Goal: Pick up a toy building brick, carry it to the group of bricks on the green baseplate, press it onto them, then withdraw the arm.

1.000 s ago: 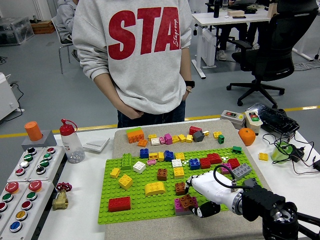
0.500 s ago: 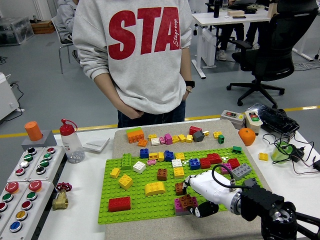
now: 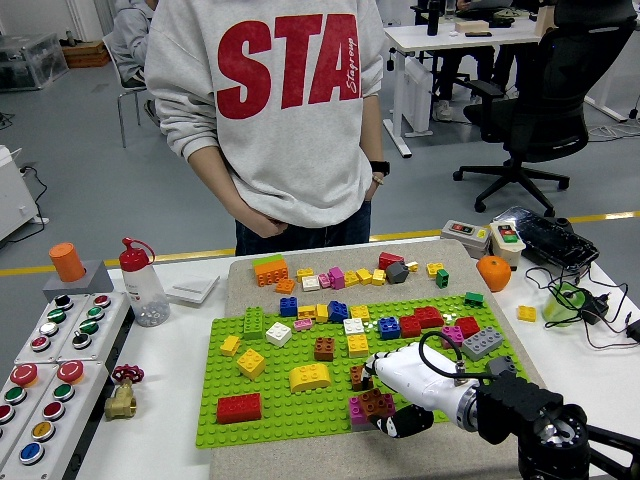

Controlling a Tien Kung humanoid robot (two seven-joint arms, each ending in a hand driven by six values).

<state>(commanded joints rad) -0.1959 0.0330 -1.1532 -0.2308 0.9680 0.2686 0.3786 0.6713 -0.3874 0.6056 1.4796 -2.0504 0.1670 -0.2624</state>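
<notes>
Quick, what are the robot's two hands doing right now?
Right robot hand: at the brown brick on the green baseplate; whether its fingers grip cannot be told.
Left robot hand: not in view.

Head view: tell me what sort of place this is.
Probably a robotics lab in an office: a push-button panel sits beside the green baseplate, with desks and a black office chair behind the person.

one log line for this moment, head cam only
stage: pressing | right hand: on brown brick atop magenta brick, near edge of green baseplate | left arm: unseen | person: far side, hands off
</notes>
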